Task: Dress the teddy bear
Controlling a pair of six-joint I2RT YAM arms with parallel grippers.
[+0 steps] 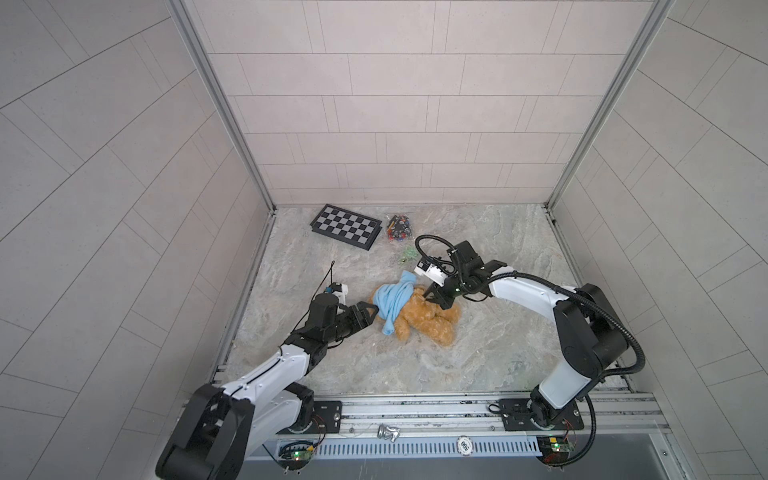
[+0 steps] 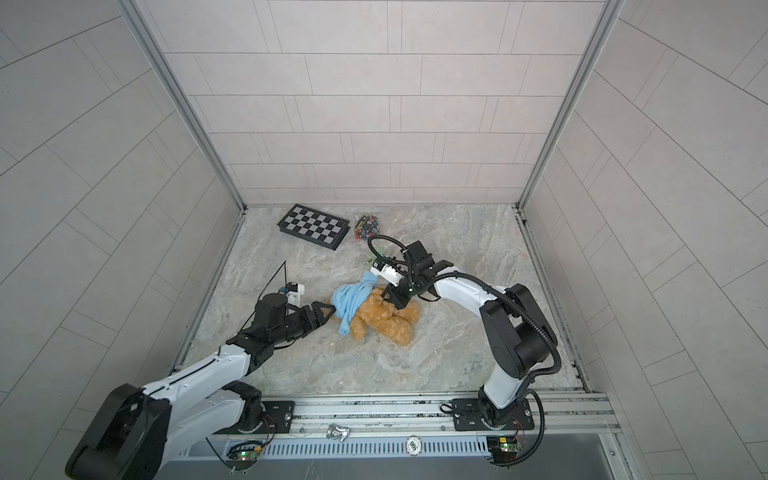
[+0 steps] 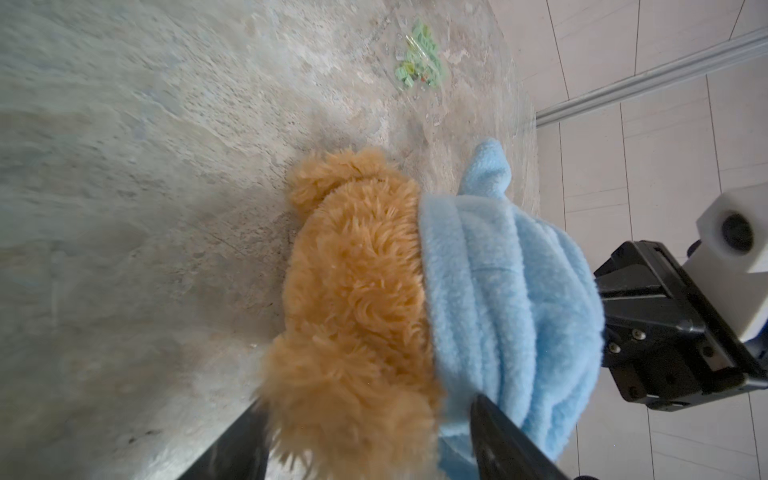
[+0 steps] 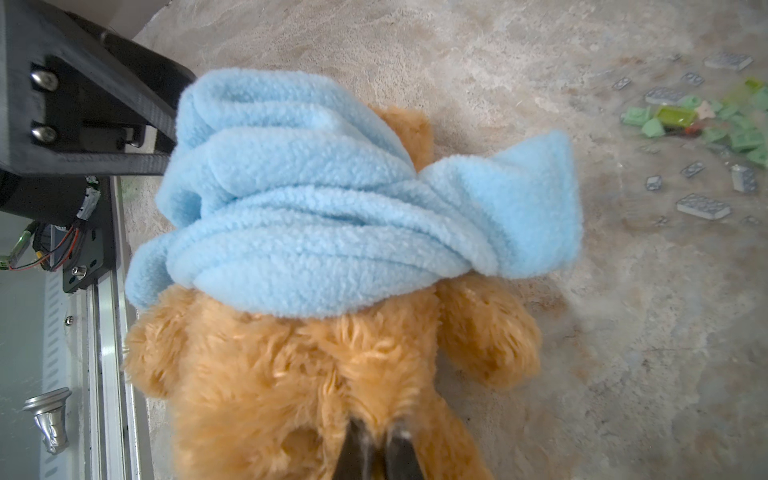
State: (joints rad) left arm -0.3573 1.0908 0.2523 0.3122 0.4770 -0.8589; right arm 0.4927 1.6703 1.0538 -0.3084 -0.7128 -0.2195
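Blue hoodie (image 1: 395, 301) bunched on teddy bear (image 1: 432, 323) head, just ahead of spread left fingers (image 3: 503, 440); right fingers (image 4: 359, 453) pinch body fur.

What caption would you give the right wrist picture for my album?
Right jaws closed in the teddy bear's golden fur, a light blue hoodie bunched over its head.

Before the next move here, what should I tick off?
1. Right tool shut on bear: ok.
2. Left tool open: ok.
3. Hoodie down over body: not ok, bunched around the head.
4. Arms in sleeves: cannot tell.
5. Bricks apart from bear: ok.
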